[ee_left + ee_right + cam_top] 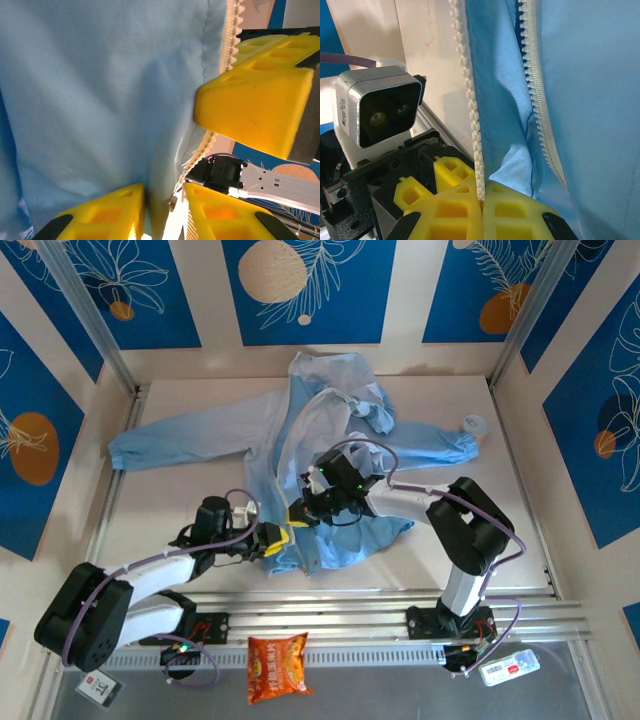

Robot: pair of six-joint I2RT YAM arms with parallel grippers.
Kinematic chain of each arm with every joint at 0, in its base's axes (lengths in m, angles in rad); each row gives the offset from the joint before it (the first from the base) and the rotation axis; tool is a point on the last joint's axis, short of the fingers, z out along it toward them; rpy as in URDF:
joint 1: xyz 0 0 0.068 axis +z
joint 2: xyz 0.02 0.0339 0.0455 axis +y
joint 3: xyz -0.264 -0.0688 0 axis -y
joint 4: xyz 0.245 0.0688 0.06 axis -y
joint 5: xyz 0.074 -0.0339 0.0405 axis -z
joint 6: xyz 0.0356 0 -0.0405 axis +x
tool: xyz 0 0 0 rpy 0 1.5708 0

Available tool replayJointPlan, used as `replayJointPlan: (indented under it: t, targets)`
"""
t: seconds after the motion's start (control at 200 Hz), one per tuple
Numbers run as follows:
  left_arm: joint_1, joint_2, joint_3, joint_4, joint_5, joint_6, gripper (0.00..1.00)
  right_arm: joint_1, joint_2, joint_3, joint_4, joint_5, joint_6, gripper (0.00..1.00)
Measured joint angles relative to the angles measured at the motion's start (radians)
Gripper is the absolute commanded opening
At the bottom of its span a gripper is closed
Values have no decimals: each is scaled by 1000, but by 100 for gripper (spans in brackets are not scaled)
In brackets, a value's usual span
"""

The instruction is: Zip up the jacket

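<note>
Item: large light-blue thin fabric jacket (335, 430), sleeves spread left and right, hood far, hem near.
Location: flat on the pale tabletop (180, 515), centre, hem toward the arm bases.
Left gripper (275, 539): at the near hem; part open around fabric at the zipper edge.
Right gripper (298, 514): just right of the left one; clamped on the lower end of a whitish toothed zipper strip (468, 75).
Progress: front open, nothing meshed; second toothed strip (536, 80) apart from the first. Judged an opening step, bottom ends being gripped for joining.
Remaining: mating the ends, then the whole pull toward the hood.
Top view: full layout, both sleeves, both arms; teeth too small to read.
Left wrist view: fabric between parted fingers up close, right gripper's yellow finger (255, 110) just beside.
Right wrist view: both strips separate, fabric between; grey camera block (375, 107) at left.
Slider: not made out.
</note>
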Motion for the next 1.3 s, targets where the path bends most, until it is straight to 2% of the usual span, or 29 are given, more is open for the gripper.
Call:
replayJointPlan:
  t: [0.135,0.285,0.385,0.545,0.63,0.66,0.72,0.815,0.89,1.135,1.3]
  targets:
    - [0,5,0,12,7,0,21,-1,0,3,-3,0,-4,0]
    - [0,6,0,26,7,-1,27,-1,0,5,-4,-2,-4,0]
    - [0,11,0,33,8,0,26,0,0,10,-5,-5,-3,0]
    - [0,23,0,56,8,-5,13,0,0,12,-5,-7,-3,0]
    - [0,28,0,69,8,0,0,0,0,13,-6,-7,-3,0]
    - [0,29,0,70,7,1,0,0,0,15,-8,-7,-3,0]
    - [0,29,0,74,8,-1,0,0,0,21,-21,-6,-4,9]
    - [0,28,0,73,7,0,0,-1,-2,38,-70,8,-12,30]
    - [1,18,0,48,6,10,0,-1,-21,51,-143,34,-43,38]
    - [9,-96,17,-165,-53,106,0,12,-235,55,-470,190,-142,48]
    - [11,-112,17,-242,-87,140,0,108,-342,55,-633,307,-155,54]
